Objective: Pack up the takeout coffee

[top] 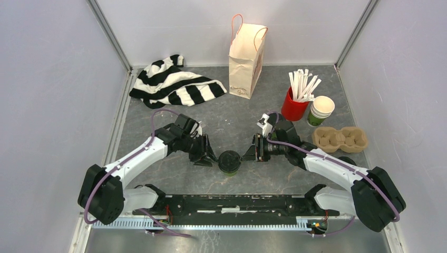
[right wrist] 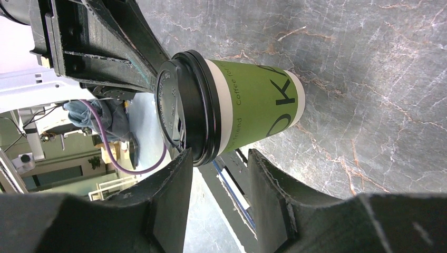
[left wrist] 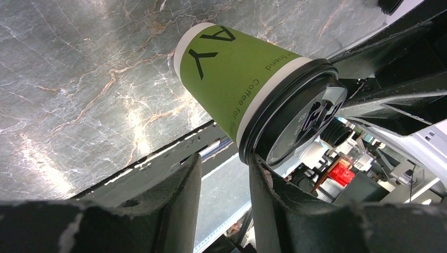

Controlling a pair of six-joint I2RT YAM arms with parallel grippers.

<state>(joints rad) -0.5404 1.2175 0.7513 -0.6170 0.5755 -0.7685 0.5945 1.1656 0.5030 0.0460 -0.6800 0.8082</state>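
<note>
I have the coffee cup (top: pixel 230 162) standing upright on the desk (top: pixel 232 113) near the front edge, midway between the arms; the left fingers (top: pixel 210 156) and right fingers (top: pixel 249 154) flank it at the height of the lid (right wrist: pixel 168 110), each pair part-way apart with nothing between them; the left wrist view puts the lid's rim right at one fingertip, though I cannot tell whether it touches. My worry is that lid; two arms closing on one rim could pop it off or tip the cup, and a hard squeeze on the paper wall would crush it. The pulp carrier (top: pixel 340 138) and paper bag (top: pixel 246 60) sit well apart from here, so a shaky hold risks a drop on the way; the arms are also close enough to clash.
</note>
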